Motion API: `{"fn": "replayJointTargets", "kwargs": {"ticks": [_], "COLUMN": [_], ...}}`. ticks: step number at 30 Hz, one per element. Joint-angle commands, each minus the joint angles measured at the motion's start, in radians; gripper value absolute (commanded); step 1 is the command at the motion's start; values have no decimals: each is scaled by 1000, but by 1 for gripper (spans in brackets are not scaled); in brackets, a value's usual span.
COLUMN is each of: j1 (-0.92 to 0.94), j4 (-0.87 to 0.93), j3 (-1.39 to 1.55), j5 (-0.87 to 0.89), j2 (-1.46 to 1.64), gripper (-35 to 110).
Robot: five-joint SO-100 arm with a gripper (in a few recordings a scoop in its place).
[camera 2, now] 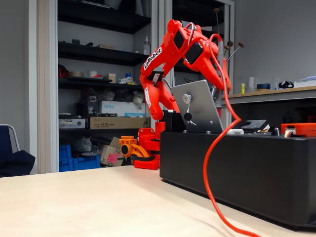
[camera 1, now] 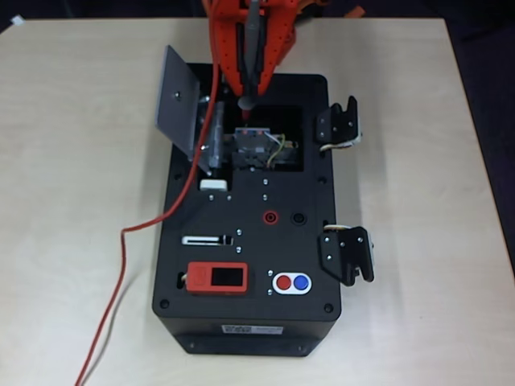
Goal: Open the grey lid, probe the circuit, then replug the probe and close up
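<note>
While the overhead view gave me the gripper [camera 1: 251, 56] clamped on the probe [camera 1: 250, 72], tip above the circuit [camera 1: 256, 145], the fixed view alone showed the grey lid [camera 2: 197, 106] raised; its knob faced me.

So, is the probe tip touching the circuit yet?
Cannot tell. In the overhead view the probe tip sits just beyond the circuit edge, but its height is unreadable. In the fixed view the lid hides the opening.
</note>
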Motion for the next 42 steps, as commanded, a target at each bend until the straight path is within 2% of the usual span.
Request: {"fn": "replayJointTargets", "kwargs": {"ticks": [1,42], "j1": [2,44], "j4": [-15,-77], "j3": [15,140], "j5": [-3,-17], "j2": [44,129], "gripper": [0,0]}}
